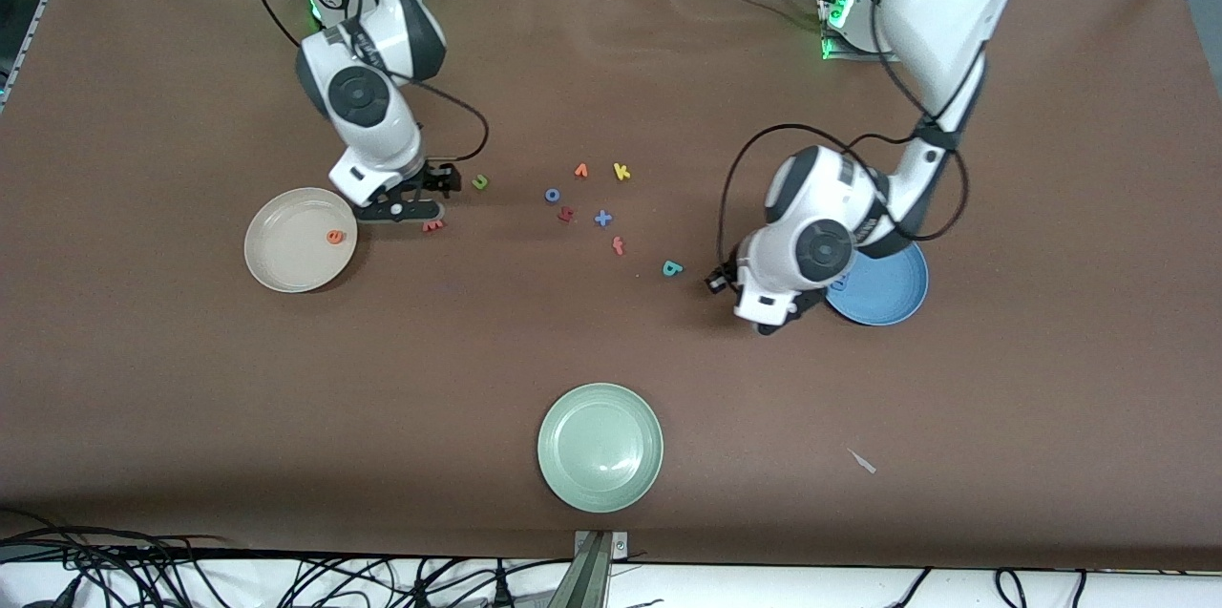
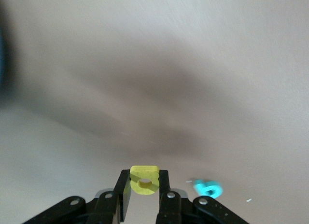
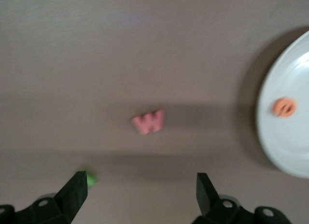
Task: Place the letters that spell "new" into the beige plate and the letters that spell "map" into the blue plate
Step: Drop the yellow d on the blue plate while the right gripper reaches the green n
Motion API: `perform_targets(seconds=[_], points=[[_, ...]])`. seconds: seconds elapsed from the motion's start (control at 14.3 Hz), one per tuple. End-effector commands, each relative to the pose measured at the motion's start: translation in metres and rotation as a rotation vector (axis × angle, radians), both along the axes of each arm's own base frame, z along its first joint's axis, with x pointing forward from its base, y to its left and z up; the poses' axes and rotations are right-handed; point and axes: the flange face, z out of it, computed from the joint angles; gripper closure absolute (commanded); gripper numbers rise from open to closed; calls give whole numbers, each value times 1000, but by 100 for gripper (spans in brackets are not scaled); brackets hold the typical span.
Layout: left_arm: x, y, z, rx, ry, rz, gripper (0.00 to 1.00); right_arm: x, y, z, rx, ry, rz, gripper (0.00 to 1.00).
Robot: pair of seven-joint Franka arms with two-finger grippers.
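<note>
My left gripper is shut on the yellow a and sits low over the table beside the blue plate. The teal p lies on the table close by, toward the middle. My right gripper is open, with nothing between its fingers, next to the beige plate. The orange e lies in that plate. Just off the right gripper lies the pinkish-red w. The green n peeks out beside one fingertip.
Mid-table lie loose letters: an orange v, a yellow k, a blue o, a blue x, a red-orange f and a dark red one. A pale green plate sits nearest the front camera.
</note>
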Motion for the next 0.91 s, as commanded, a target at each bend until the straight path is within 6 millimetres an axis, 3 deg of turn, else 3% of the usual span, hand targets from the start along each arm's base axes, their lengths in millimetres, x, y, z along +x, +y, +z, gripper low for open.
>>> perform_targets(seconds=[0.0, 0.14, 0.35, 0.42, 0.7, 0.77, 0.84], points=[[8, 68, 25, 3, 41, -138, 99, -20, 20, 13, -6, 0, -61, 0], [4, 105, 22, 90, 98, -243, 98, -36, 43, 13, 14, 11, -76, 0], [15, 177, 3, 25, 116, -350, 98, -40, 45, 10, 41, 24, -110, 0], [17, 194, -13, 0, 115, -368, 97, -41, 47, 8, 47, 23, -109, 0], [16, 205, -30, -23, 113, -399, 92, -43, 45, 2, 57, 18, -89, 0], [16, 215, -36, -36, 119, -409, 87, -43, 45, 2, 58, 21, -71, 0], [18, 220, -34, -47, 111, -421, 60, -43, 45, 2, 60, 23, -53, 0]])
